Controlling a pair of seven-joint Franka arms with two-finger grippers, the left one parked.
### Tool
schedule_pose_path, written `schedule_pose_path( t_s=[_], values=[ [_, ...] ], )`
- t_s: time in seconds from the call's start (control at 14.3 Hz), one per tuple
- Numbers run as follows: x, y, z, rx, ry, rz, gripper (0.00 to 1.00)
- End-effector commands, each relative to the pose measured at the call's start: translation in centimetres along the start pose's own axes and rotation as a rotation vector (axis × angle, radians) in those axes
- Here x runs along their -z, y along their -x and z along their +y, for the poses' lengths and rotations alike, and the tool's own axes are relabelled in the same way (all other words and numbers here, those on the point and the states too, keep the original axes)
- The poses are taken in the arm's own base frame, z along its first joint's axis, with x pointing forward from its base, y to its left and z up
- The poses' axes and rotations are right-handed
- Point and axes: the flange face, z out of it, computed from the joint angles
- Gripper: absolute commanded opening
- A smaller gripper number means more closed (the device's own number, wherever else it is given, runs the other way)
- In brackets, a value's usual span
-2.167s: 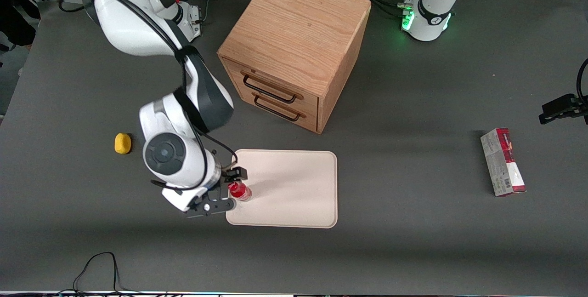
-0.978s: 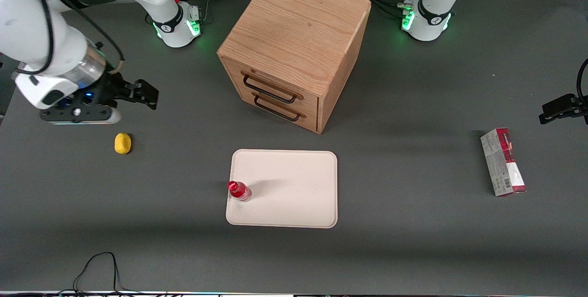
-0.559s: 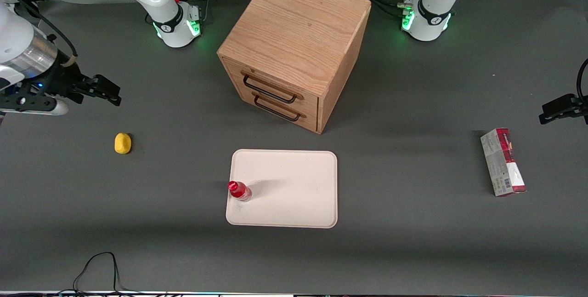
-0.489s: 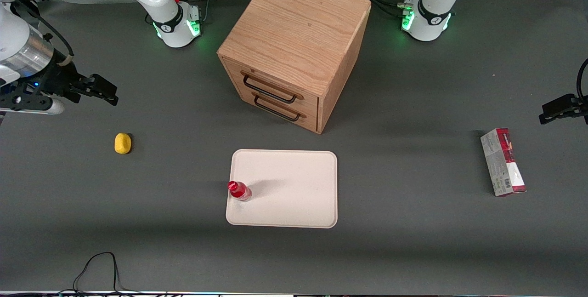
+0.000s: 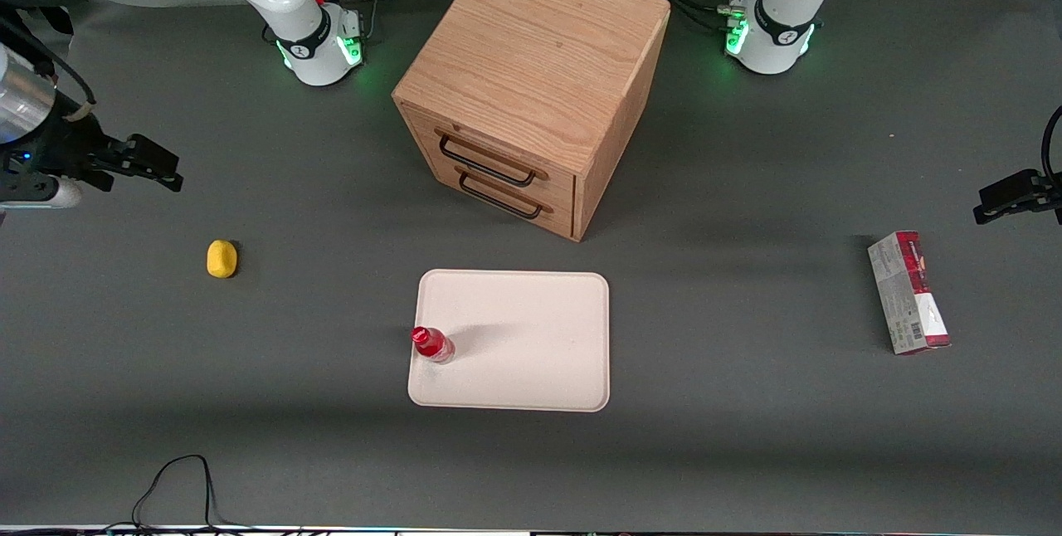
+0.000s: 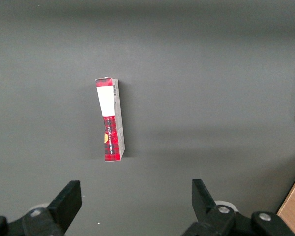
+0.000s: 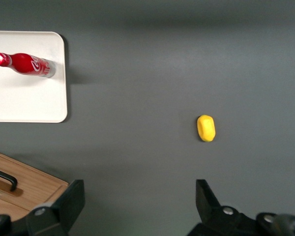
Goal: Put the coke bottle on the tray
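- Up high at the working arm's end of the desk [image 5: 747, 453] hangs the claw [image 5: 153, 164], with its two fingers [image 7: 69, 201] wide apart and nothing between them.
- It is well away from the tray [image 5: 531, 370] and the coke bottle [image 5: 432, 344].
- The coke bottle stands upright on the tray, close to the tray's edge on the working arm's side, with its red cap on top.
- The tray is flat, cream-white and has round corners. It lies on the dark desk, nearer to the front camera than the wooden cabinet [image 5: 531, 63].
- The wooden cabinet has two drawers with dark handles [image 5: 485, 161], and both drawers look closed.
- A little yellow lump [image 5: 221, 259] lies on the desk between the claw and the tray, apart from both.
- In the right wrist view the yellow lump [image 7: 206, 128] and the coke bottle [image 7: 23, 64] both show above the claw.
- A red and grey carton [image 5: 908, 293] lies flat toward the parked arm's end of the desk.
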Motion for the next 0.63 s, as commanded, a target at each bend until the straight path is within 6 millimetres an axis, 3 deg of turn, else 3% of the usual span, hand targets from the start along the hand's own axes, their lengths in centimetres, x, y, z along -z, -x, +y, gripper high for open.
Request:
schedule_pose_path(
  t_s=[0.0,0.56],
  values=[
    [0.0,0.2,1.3,0.047,-0.001,0.013,1.0],
    [0.1,0.4,2.5,0.01,0.002,0.008,1.0]
  ],
)
